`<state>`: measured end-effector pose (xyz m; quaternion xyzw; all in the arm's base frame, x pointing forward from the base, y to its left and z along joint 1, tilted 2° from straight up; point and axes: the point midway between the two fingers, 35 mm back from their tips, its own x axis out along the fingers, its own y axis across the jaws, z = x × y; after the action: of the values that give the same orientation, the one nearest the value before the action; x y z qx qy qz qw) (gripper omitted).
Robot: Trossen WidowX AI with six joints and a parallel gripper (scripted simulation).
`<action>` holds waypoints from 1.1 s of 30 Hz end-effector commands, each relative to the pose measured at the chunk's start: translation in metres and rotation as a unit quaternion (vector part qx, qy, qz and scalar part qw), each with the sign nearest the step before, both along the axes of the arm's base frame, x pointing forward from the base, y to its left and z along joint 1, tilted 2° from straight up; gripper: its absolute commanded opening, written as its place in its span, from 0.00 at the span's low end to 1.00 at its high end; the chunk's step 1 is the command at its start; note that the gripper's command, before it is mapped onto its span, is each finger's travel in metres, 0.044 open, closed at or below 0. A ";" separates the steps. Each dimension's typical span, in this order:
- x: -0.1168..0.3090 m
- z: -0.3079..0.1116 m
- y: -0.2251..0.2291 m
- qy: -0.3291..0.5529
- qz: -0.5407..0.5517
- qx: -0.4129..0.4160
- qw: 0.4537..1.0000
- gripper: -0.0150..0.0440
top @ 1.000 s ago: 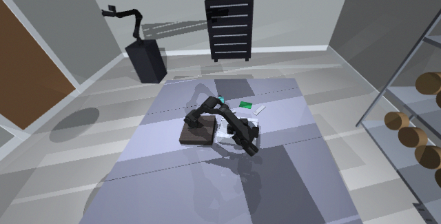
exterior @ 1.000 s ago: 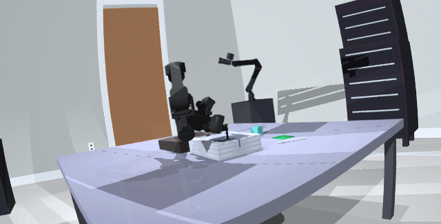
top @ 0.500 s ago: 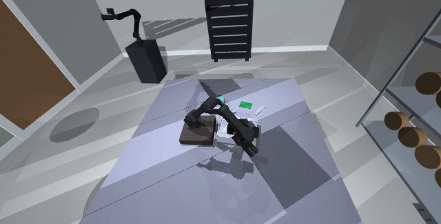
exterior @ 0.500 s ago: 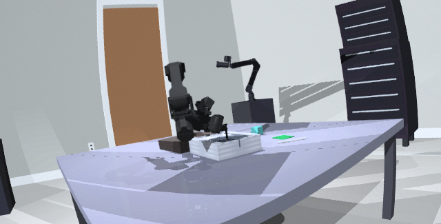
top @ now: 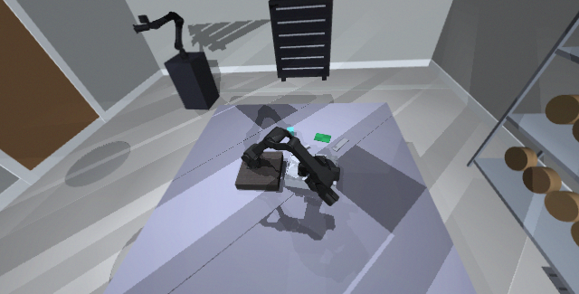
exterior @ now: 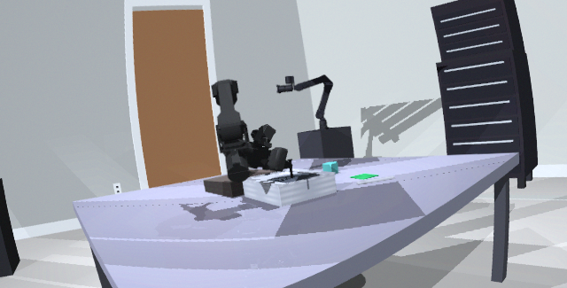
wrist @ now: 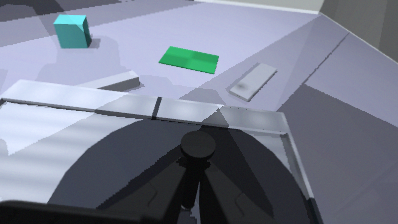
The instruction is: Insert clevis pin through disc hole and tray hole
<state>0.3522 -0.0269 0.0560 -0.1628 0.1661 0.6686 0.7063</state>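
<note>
Has the small pin (exterior: 291, 169) (wrist: 198, 145) clamped in the gripper (top: 304, 168) (exterior: 289, 166) (wrist: 193, 166), jaws closed on the shank just below the head. Holds it head up above the dark disc (exterior: 306, 176) (wrist: 125, 160), roughly upright in the exterior view. Seems to be past picking up and carrying, and at lining up or lowering. Cannot tell from here whether the tip is in the hole (hidden behind the fingers in the wrist view), but shows plenty of shank above the disc, so not yet hanging by the head. Leaves, by that reading, centring over both holes, lowering until the head meets the disc, opening the jaws and backing off without a touch. Must also keep the disc flat inside the rim of the tray (top: 298, 183) (exterior: 266, 192) (wrist: 130, 102), near enough to the far and right edges to risk a nudge against a wall. Best to retreat upward first, then away, clear of that rim. Beyond the far side, should watch for the blue block (top: 290, 129) (exterior: 330, 167) (wrist: 71, 32) at left, the green plate (top: 322, 137) (exterior: 364, 176) (wrist: 190, 60) farther right, and the grey bar (top: 340, 144) (wrist: 255, 81) at far right. To the left, in the top view, close beside the tray, allow for the brown block (top: 258, 178) (exterior: 221, 187) too.
</note>
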 end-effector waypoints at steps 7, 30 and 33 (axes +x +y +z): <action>-0.001 -0.002 0.000 0.002 0.002 0.001 1.000 0.25; 0.000 -0.001 0.001 0.009 0.001 -0.005 1.000 0.25; 0.000 -0.001 0.001 0.009 0.001 -0.006 1.000 0.25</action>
<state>0.3535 -0.0259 0.0551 -0.1595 0.1731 0.6701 0.7039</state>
